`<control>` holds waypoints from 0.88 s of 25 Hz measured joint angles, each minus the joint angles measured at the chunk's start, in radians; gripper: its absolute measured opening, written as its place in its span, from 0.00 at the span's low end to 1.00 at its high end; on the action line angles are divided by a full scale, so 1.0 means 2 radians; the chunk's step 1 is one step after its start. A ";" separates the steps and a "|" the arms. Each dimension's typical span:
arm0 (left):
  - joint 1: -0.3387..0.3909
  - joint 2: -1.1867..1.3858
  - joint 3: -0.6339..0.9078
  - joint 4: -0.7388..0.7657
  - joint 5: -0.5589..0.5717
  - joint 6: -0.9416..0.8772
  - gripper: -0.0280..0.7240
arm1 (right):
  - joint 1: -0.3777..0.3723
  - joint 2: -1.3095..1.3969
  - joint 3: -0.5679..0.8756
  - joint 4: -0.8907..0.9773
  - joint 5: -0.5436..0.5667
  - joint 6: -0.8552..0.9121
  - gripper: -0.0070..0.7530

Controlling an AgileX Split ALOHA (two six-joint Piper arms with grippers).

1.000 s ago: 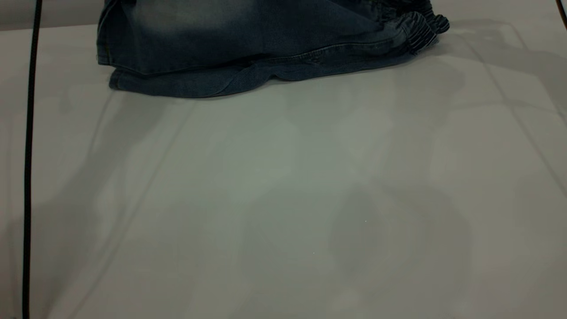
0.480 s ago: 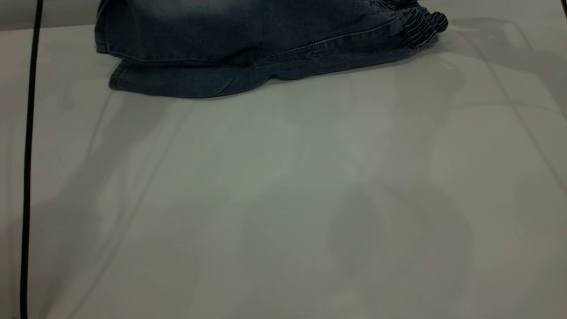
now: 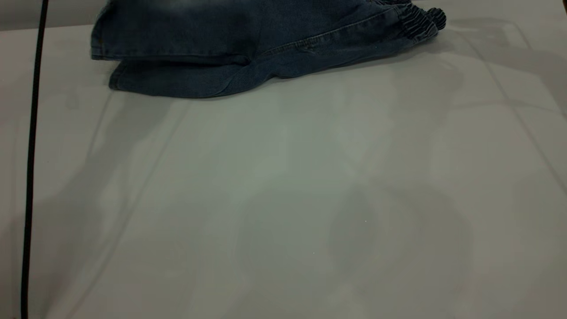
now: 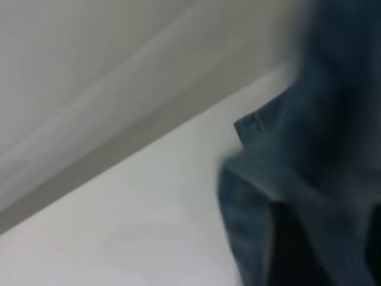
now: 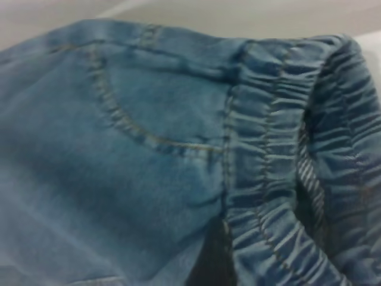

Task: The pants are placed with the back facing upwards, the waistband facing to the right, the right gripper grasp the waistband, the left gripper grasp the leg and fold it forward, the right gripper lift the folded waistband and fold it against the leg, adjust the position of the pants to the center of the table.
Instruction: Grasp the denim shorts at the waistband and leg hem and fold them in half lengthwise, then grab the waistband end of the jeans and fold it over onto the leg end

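The pants point(image 3: 248, 48) lie at the far edge of the table point(image 3: 283, 199) in the exterior view, cut off by the top of that view; they are folded double, one denim layer over another, w/ the upper layer's hem sticking out past the lower layer's hem at the left end; the lower layer's edge bulges toward the camera near the middle. The waistband point(image 3: 418, 24) is at the right end, gathered and ruffled, two thicknesses stacked; a seam w/ tan stitching runs along the near side toward it. A pale bleached patch shows on the upper layer near the top of the view. The rest of the table is bare pale grey, crossed by soft shadows; a thin black cable point(image 3: 31, 177) runs down the left side.

Left wrist view: blurred denim (a hem corner of the pants point(image 4: 297, 196)) hangs over the white table point(image 4: 119, 226); left gripper partly open; can't tell whether it is moving.

Right wrist view: very close on the waistband point(image 5: 280, 161), its elastic ridges, and a curved pocket seam in tan thread beside it on the pants point(image 5: 107, 167); a dark finger of the right gripper shows at the bottom edge, but can't tell its state or whether it holds anything.
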 joint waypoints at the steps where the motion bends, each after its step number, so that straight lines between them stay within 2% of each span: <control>1: 0.000 0.000 0.000 0.005 -0.002 0.000 0.53 | 0.000 -0.001 -0.001 0.000 0.001 0.001 0.78; 4: 0.000 0.000 0.000 0.027 -0.011 0.000 0.64 | -0.005 -0.002 -0.005 0.004 0.015 0.002 0.78; 6: 0.000 0.000 0.000 0.036 -0.012 -0.001 0.68 | -0.011 -0.002 -0.005 0.014 0.027 0.002 0.78; 11: -0.001 0.000 0.000 0.033 -0.012 -0.002 0.69 | -0.034 -0.002 -0.005 0.043 0.085 0.030 0.78; 18: -0.013 0.000 0.000 0.008 -0.003 -0.021 0.70 | -0.051 0.007 -0.004 0.048 0.200 0.062 0.78; 22: -0.025 0.000 0.000 0.000 0.016 -0.027 0.70 | -0.049 0.031 -0.004 0.038 0.220 0.063 0.78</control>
